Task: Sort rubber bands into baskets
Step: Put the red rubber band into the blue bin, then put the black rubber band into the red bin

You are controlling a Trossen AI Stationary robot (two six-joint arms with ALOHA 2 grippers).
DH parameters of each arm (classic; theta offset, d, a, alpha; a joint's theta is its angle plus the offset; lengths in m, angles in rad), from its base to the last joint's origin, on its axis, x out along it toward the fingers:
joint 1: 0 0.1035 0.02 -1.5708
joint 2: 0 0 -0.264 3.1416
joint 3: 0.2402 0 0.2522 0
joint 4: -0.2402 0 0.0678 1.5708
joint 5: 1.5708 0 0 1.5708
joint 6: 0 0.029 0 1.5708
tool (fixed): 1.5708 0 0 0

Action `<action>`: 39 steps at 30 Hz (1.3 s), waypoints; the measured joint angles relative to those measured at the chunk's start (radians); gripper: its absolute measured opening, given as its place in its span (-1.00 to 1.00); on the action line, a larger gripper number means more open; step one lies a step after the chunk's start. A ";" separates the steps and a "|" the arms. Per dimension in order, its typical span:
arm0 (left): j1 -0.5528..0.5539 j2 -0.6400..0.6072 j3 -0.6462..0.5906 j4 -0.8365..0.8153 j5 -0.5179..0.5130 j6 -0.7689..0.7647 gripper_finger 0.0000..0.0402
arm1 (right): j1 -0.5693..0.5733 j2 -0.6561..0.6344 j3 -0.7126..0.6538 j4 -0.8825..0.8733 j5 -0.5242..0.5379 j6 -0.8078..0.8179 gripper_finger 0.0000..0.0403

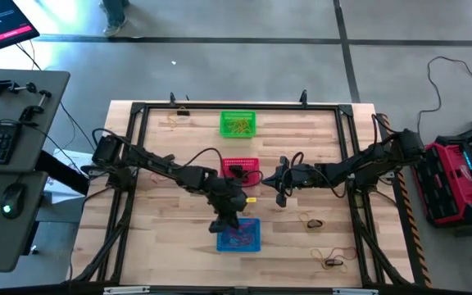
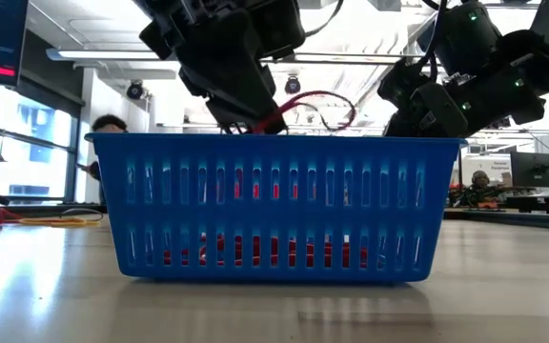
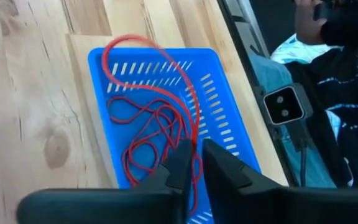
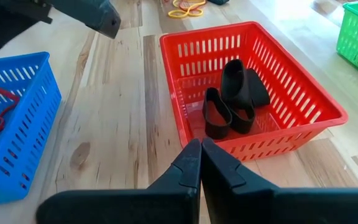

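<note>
Three baskets stand in a row down the table's middle: green [image 1: 238, 124] at the far end, red [image 1: 241, 169] in the middle, blue [image 1: 251, 242] at the near end. The green one holds yellow rubber bands and the red one [image 4: 303, 93] holds black bands [image 4: 232, 99]. Red bands [image 3: 148, 143] lie in the blue one [image 3: 225, 99]. My left gripper [image 3: 197, 149] hangs over the blue basket, shut on a red rubber band [image 3: 135, 40]. My right gripper [image 4: 201, 148] is shut and bare, just short of the red basket's right side. My left gripper pinches one strand of the red band's loop [image 3: 195, 132] between its two fingertips. It comes slanting down from the table's left side. From the fingers the loop arches over the basket and shows above the rim [image 2: 327, 98] in the low view. Whether its far part rests on the bands below, I cannot tell.
Loose bands lie on the wood at the near right [image 1: 311, 221] [image 1: 330, 262] and the far left [image 1: 175, 120]. A black frame [image 1: 236, 106] rims the table.
</note>
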 joint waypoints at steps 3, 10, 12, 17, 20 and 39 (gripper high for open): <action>0.008 0.000 0.000 -0.018 -0.002 0.007 -0.72 | 0.000 0.000 0.000 0.000 0.000 0.000 -1.00; 0.016 0.000 0.000 -0.028 -0.010 0.060 -0.44 | 0.000 0.000 0.000 0.003 0.001 0.000 -1.00; 0.015 -0.001 0.000 -0.030 -0.010 0.062 -0.38 | 0.000 0.000 0.000 0.003 0.001 0.000 -1.00; 0.005 -0.051 0.000 -0.075 -0.085 0.148 -0.37 | 0.000 0.000 0.000 0.003 0.000 0.003 -1.00; -0.028 -0.116 -0.018 -0.072 -0.189 0.233 -0.52 | 0.000 0.000 0.000 0.005 -0.019 0.005 -1.00; -0.047 -0.362 -0.439 0.478 -0.434 0.225 -1.00 | 0.000 0.000 0.000 0.027 -0.021 0.007 -1.00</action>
